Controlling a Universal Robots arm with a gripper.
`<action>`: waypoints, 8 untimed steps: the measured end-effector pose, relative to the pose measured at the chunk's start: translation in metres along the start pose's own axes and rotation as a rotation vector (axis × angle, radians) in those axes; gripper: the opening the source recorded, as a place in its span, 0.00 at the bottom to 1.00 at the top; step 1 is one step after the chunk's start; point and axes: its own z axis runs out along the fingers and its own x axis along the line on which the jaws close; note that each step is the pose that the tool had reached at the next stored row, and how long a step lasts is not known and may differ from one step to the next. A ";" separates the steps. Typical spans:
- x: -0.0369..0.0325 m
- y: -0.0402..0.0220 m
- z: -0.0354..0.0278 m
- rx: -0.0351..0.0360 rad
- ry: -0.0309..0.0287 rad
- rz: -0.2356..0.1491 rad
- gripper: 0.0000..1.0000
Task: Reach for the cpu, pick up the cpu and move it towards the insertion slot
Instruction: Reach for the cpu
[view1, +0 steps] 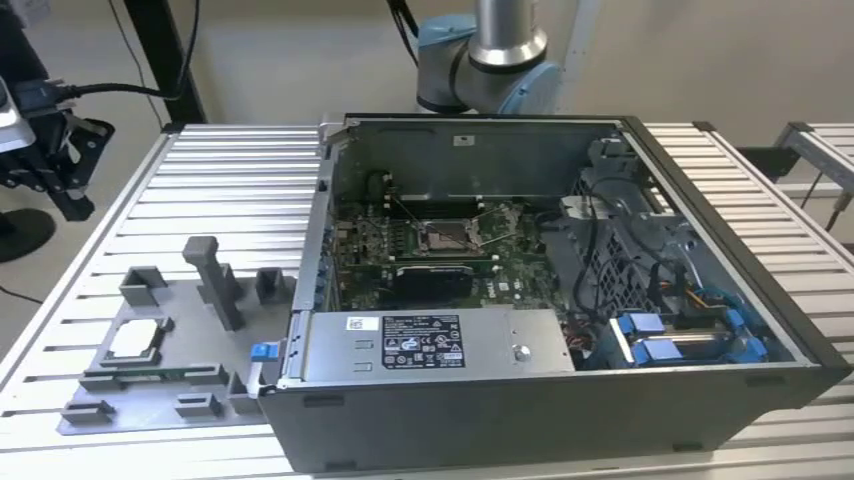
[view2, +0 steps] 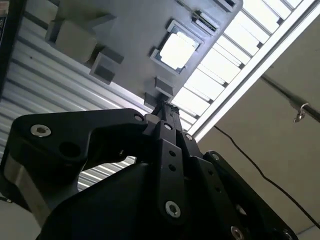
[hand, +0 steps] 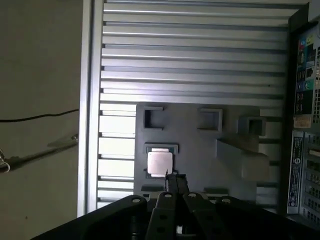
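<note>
The pale-silver square cpu is cradled for pickup in a grey tray, eight o'clock in exterior view, beneath the black, pressed-together gripper.

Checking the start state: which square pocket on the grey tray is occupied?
The framed pocket with the pale, shiny cpu lying in it; the three bracketed pockets on the grey tray show bare floor.

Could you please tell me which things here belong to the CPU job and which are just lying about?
Job: cpu, insertion slot, gripper.
Lying about: grey fixture tray, computer case, blue plastic parts, slatted table.
</note>
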 end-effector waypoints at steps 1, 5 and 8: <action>0.0012 0.0000 0.0004 -0.0001 -0.0001 0.000 0.00; 0.0014 0.0000 0.0007 0.0000 0.0000 0.000 0.00; 0.0015 0.0000 0.0008 -0.0001 -0.0001 0.000 0.00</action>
